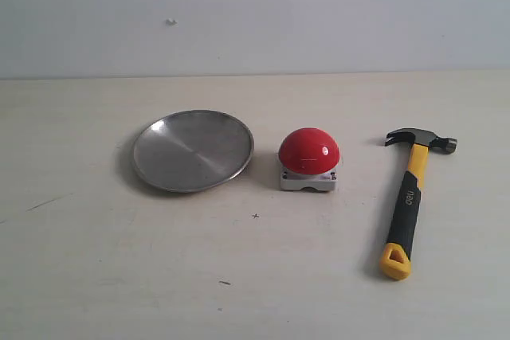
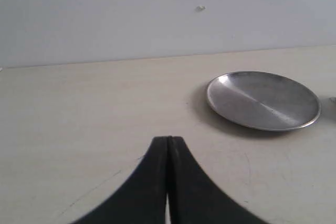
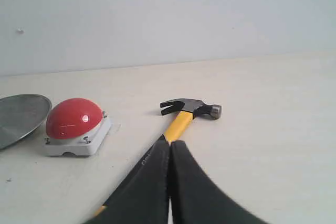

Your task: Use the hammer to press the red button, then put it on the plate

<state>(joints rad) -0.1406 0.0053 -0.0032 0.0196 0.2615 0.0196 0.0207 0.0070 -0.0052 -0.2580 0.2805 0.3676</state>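
The hammer [image 1: 410, 197] lies flat on the table at the right, dark head [image 1: 421, 139] away from the camera and yellow looped end toward the front. The red button [image 1: 308, 151] on its grey-white base sits in the middle. To its left rests the silver plate [image 1: 151, 166]. Neither gripper shows in the exterior view. My right gripper [image 3: 170, 143] is shut with nothing in it, hanging over the hammer [image 3: 182, 121] handle; the red button [image 3: 73, 118] and the plate [image 3: 16, 116] rim show beside it. My left gripper [image 2: 168, 139] is shut and empty, short of the plate [image 2: 310, 119].
The pale tabletop [image 1: 119, 276] carries a few small dark marks. A plain light wall [image 1: 255, 13] rises behind the table's far edge.
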